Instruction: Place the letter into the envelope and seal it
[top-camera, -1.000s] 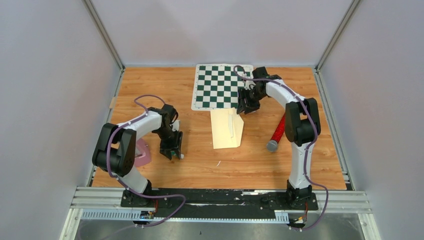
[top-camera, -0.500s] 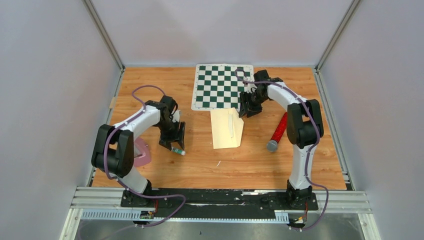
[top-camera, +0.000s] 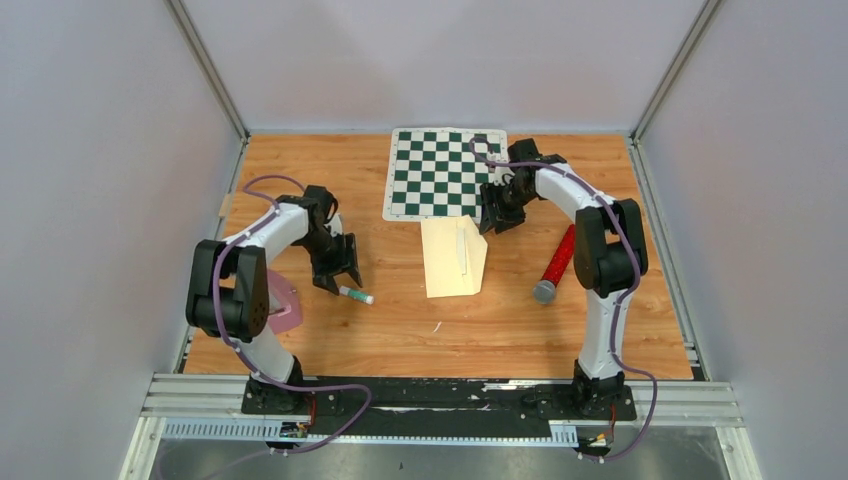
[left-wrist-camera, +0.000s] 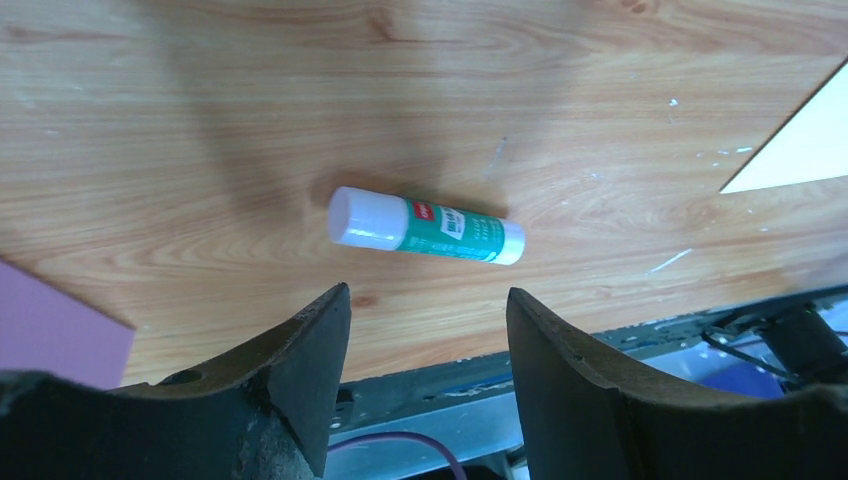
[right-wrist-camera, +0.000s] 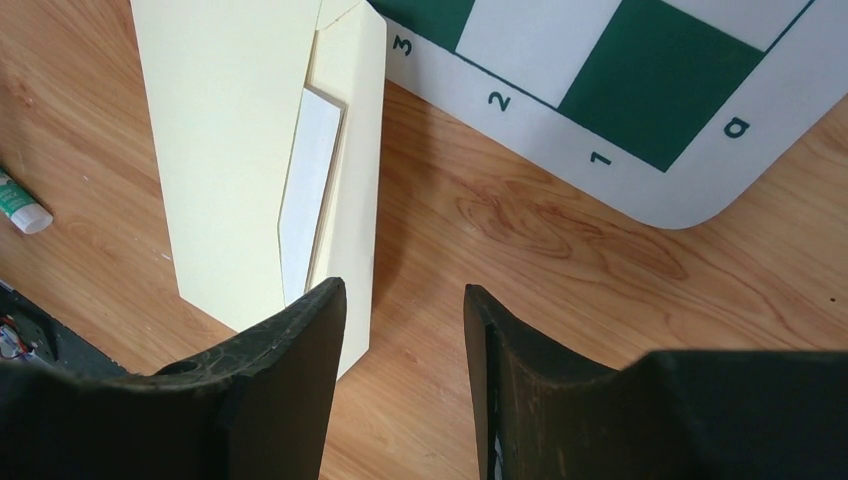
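The cream envelope (top-camera: 452, 258) lies flat on the wooden table just in front of the chessboard. In the right wrist view a white strip of the letter (right-wrist-camera: 312, 185) shows inside the envelope (right-wrist-camera: 215, 140), under its flap; the rest of the letter is hidden. My right gripper (top-camera: 492, 215) is open and empty, hovering at the envelope's far right corner (right-wrist-camera: 405, 290). My left gripper (top-camera: 338, 275) is open and empty, left of the envelope. A green and white glue stick (left-wrist-camera: 425, 226) lies on the table just beyond its fingertips (top-camera: 355, 294).
A green and white chessboard (top-camera: 445, 172) lies at the back middle; its corner shows in the right wrist view (right-wrist-camera: 640, 120). A red cylinder (top-camera: 555, 263) lies right of the envelope. A pink-purple object (top-camera: 283, 305) sits by the left arm's base.
My left gripper has opened wider and moved toward the back of the table. My right gripper has shifted only slightly near the envelope's far corner.
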